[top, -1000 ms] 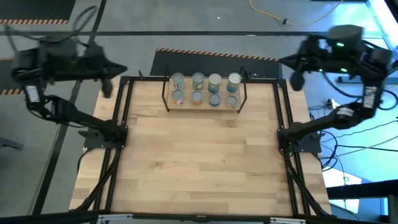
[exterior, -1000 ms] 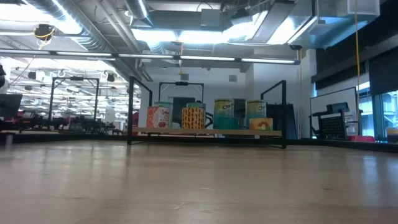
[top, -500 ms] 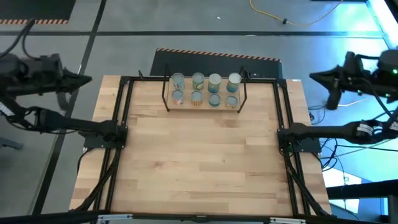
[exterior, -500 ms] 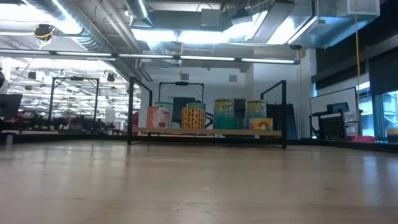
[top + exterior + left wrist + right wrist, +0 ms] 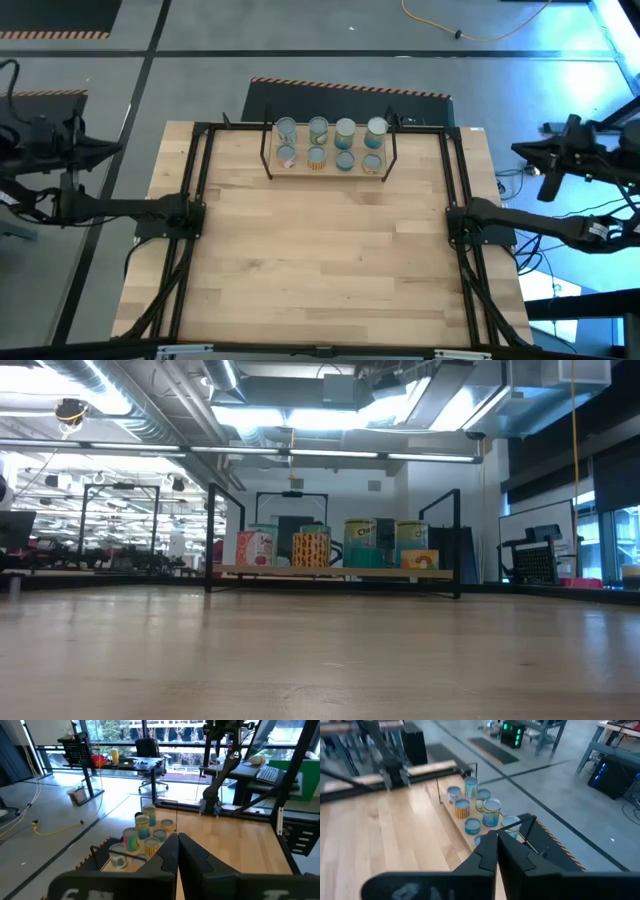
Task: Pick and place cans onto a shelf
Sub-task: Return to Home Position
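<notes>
As cans (image 5: pixel 312 548) crowd the shelf (image 5: pixel 335 571), some hide — partly.

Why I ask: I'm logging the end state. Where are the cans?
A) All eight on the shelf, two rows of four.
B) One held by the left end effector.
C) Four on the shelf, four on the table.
A: the high view shows eight cans in two rows of four on the shelf, while the left end effector and right end effector hang shut and empty beside the table.
</notes>
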`<act>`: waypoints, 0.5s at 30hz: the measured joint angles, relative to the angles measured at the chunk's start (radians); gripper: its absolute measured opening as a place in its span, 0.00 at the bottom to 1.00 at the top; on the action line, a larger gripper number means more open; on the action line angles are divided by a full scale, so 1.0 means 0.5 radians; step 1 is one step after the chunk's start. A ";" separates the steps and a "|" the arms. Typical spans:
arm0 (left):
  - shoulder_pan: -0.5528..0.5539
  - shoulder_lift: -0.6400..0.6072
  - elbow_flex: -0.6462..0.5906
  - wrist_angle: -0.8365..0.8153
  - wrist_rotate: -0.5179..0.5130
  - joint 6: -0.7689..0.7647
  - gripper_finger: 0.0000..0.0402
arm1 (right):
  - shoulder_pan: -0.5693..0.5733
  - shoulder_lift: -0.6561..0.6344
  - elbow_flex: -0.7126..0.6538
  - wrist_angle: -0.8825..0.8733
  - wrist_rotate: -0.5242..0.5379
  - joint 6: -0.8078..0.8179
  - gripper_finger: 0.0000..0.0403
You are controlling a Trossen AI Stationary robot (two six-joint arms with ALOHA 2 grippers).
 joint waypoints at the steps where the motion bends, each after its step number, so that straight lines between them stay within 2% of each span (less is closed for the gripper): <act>1: 0.000 -0.040 -0.034 -0.002 -0.005 -0.002 0.00 | 0.000 -0.045 -0.034 0.023 0.000 0.022 0.04; 15: 0.014 -0.710 -0.603 0.071 -0.020 -0.069 0.00 | -0.005 -0.626 -0.487 0.089 0.006 0.210 0.05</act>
